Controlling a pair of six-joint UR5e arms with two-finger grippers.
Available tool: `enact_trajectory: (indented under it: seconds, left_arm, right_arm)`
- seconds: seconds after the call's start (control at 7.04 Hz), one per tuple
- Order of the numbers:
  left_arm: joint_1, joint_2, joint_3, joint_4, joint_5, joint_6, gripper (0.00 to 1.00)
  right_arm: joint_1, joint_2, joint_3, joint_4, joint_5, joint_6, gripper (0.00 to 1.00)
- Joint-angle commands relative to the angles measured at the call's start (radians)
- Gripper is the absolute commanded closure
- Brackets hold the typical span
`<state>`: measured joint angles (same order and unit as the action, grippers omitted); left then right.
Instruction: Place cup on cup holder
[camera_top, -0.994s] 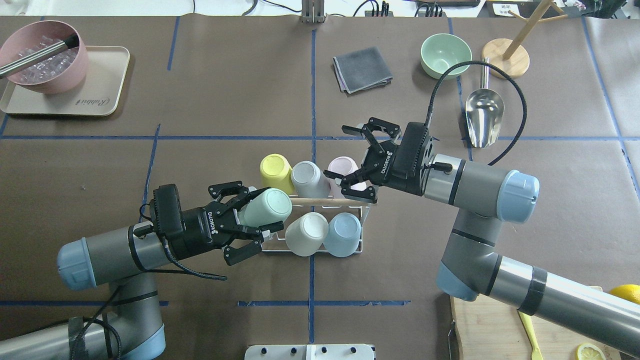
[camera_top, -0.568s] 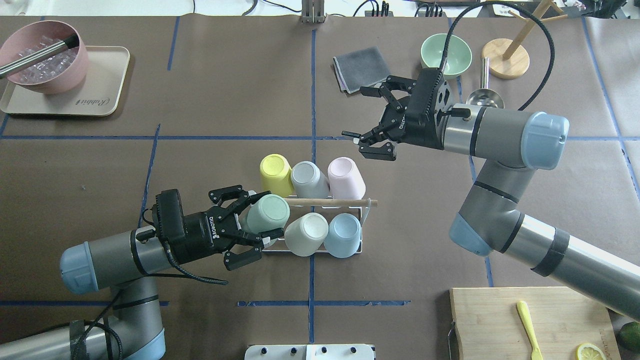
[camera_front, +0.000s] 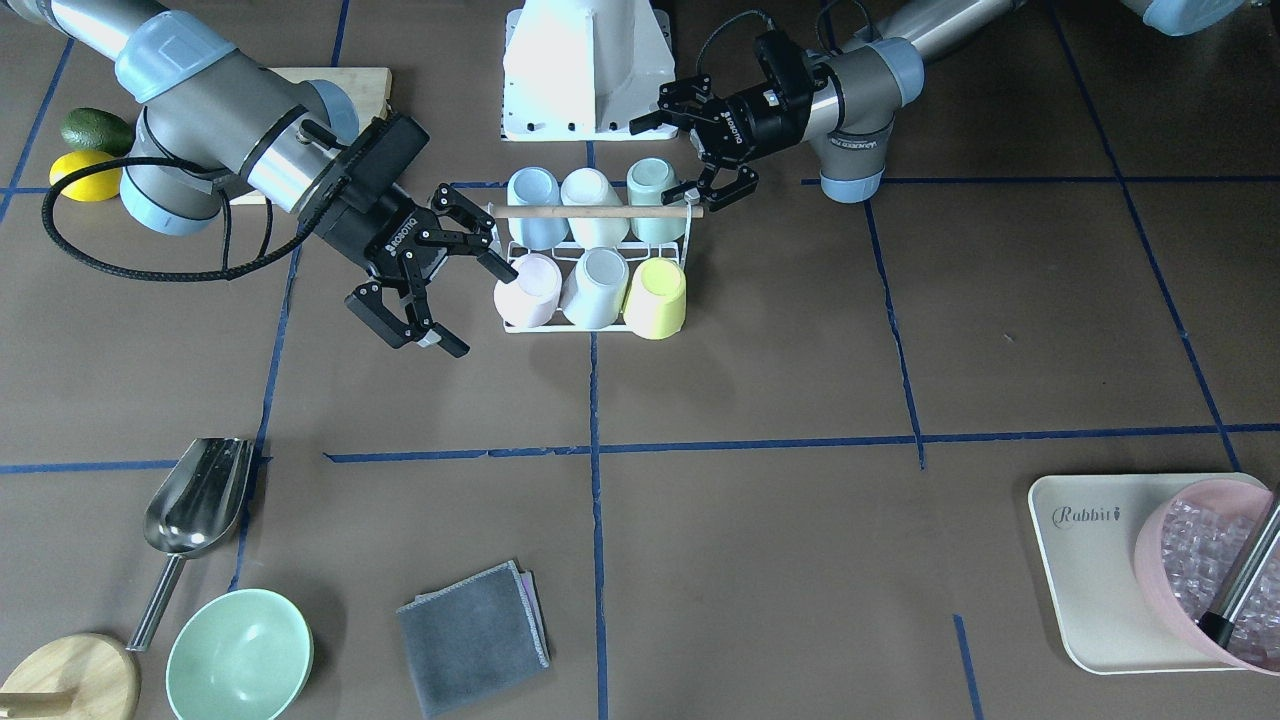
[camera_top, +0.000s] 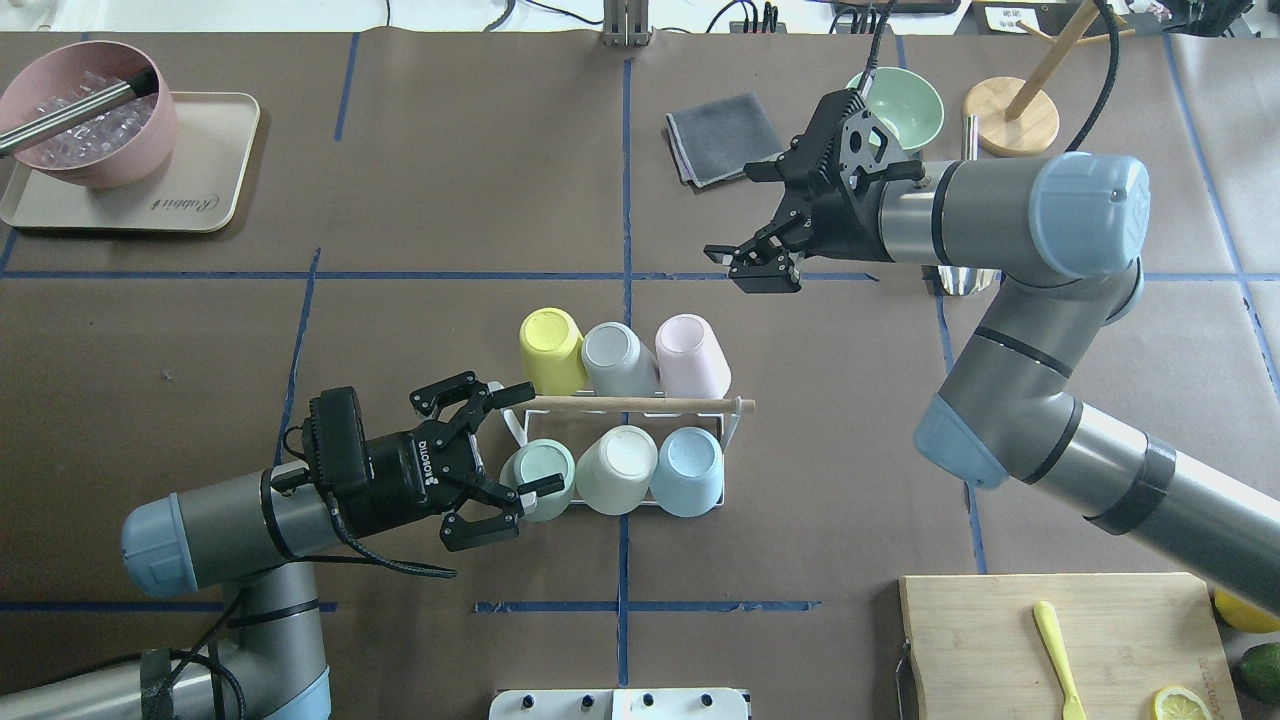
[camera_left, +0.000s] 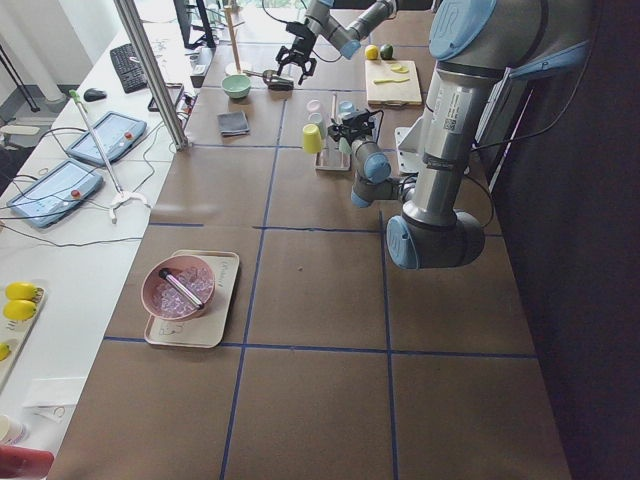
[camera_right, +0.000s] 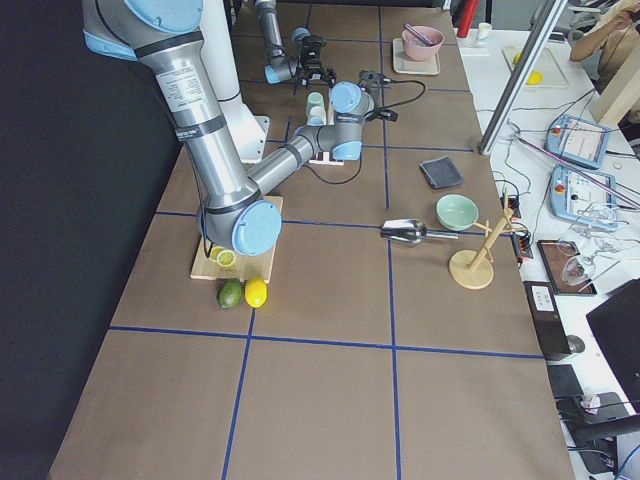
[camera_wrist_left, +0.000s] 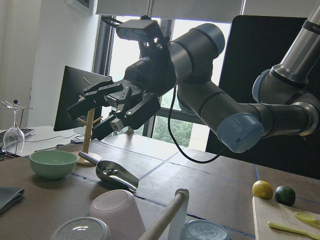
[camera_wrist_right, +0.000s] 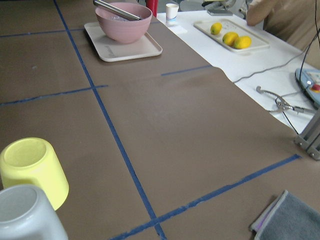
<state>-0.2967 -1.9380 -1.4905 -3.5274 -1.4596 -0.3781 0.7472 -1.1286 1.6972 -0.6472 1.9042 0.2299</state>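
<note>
tabletop (camera_top: 450, 200), blue tape lines (camera_top: 450, 275), cup holder (camera_top: 640, 403)

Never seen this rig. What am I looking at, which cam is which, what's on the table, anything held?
Two robot arms work at a brown table. One picture looks down from behind the robot, one faces it from across the table, two look along the table from its ends, and two come from wrist cameras. Mid-table stands the white wire cup holder with a wooden rod handle, with six upturned cups on it. The left arm's fingers are open beside the mint-green cup. The right arm's fingers hang open above the table. Neither holds anything. Also there: a pink bowl of ice on a beige tray, a folded grey cloth, a mint-green bowl, a metal scoop and a wooden cutting board.
</note>
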Motion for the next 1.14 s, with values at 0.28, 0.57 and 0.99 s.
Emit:
enact_trajectory:
  seconds: [0.28,0.57,0.99]
  left_arm:
    - [-0.062,0.016,-0.228,0.193,-0.005,-0.005,0.00]
    - [-0.149,0.013,-0.365,0.475,-0.010,-0.010,0.00]
    - [-0.218,0.016,-0.537,0.925,-0.011,-0.012,0.00]
  right_arm:
    - [0.115,-0.002,0.129,-0.551,0.108,-0.003,0.00]
    - [0.168,-0.002,0.142,-0.835,0.107,-0.001,0.00]
    - [0.195,-0.032,0.141,-0.965,0.180,-0.003,0.00]
